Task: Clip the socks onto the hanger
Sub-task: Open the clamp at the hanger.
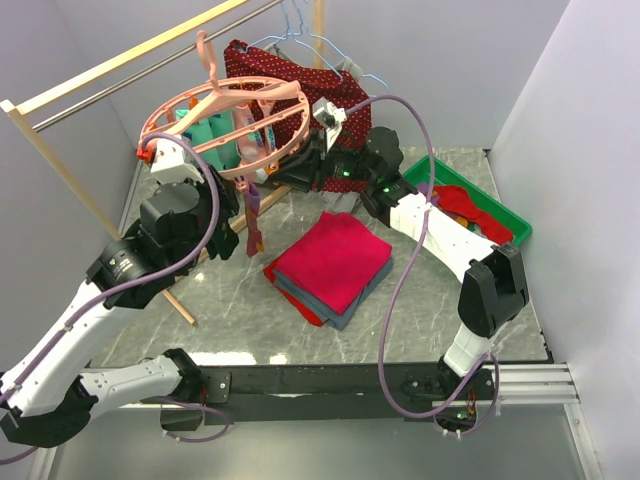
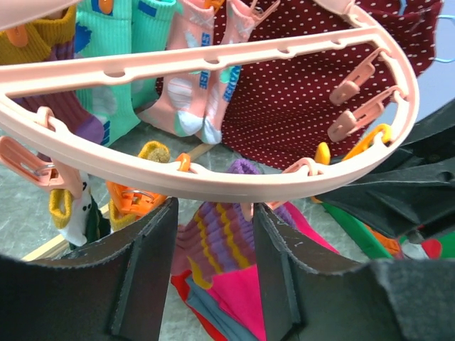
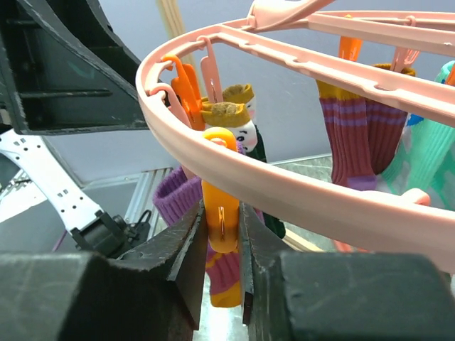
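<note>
The pink round hanger [image 1: 232,108] hangs from the rail with several socks clipped under it. A purple-striped sock [image 1: 255,215] dangles from its near rim. My left gripper [image 2: 213,220] is open below the rim [image 2: 213,181], and the purple-striped sock [image 2: 220,234] hangs beyond the gap between its fingers. My right gripper [image 3: 222,234] is shut on an orange clip [image 3: 220,202] under the rim [image 3: 284,185], and the sock's purple cuff [image 3: 174,195] sits just behind that clip. Teal socks [image 2: 114,64] and pink socks [image 2: 199,78] hang farther back.
A folded red and grey cloth stack [image 1: 330,265] lies mid-table. A green tray [image 1: 510,222] with red items stands at the right. A dark red dotted garment [image 1: 300,80] and light-blue wire hangers [image 1: 310,35] hang behind. A wooden rack leg [image 1: 180,305] slants at the left.
</note>
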You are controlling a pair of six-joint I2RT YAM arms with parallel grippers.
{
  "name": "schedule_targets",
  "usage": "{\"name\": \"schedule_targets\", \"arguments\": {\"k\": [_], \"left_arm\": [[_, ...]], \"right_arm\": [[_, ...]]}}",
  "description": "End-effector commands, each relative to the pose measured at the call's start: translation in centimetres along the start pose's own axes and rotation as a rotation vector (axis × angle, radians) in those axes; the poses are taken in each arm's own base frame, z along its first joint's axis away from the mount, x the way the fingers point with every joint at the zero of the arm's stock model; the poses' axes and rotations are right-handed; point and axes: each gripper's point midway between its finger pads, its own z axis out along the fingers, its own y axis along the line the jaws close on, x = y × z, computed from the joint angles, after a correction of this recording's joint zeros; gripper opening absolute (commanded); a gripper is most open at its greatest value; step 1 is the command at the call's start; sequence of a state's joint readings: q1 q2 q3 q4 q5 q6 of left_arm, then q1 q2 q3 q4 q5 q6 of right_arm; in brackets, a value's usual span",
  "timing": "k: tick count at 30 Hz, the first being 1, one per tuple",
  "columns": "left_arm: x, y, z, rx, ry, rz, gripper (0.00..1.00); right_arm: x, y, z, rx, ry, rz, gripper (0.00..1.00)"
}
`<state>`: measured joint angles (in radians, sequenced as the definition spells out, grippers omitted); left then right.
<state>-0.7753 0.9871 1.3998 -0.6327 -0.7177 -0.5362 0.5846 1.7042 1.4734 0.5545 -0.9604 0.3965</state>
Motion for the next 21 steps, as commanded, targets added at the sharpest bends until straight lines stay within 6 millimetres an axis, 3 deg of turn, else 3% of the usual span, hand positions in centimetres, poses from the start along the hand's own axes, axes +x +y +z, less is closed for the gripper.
{"name": "schedule_targets", "arguments": {"k": [1, 12, 21], "left_arm": [[-2.5, -1.0, -1.3, 0.06, -0.02, -0.056, 0.53], [-3.2, -5.6, -2.9, 0.256, 0.086, -0.129, 0.57], [-3.4, -5.7, -3.4, 0.273, 0.097, -0.142, 0.59]], "right_arm": [[-2.5, 2.0, 0.2, -0.029, -0.042, -0.088, 0.17], [-1.5, 3.9, 2.7, 0.014, 0.022, -0.15, 0.08], [-1.7, 6.8, 4.6, -0.023, 0.049, -0.182, 0.05]]}}
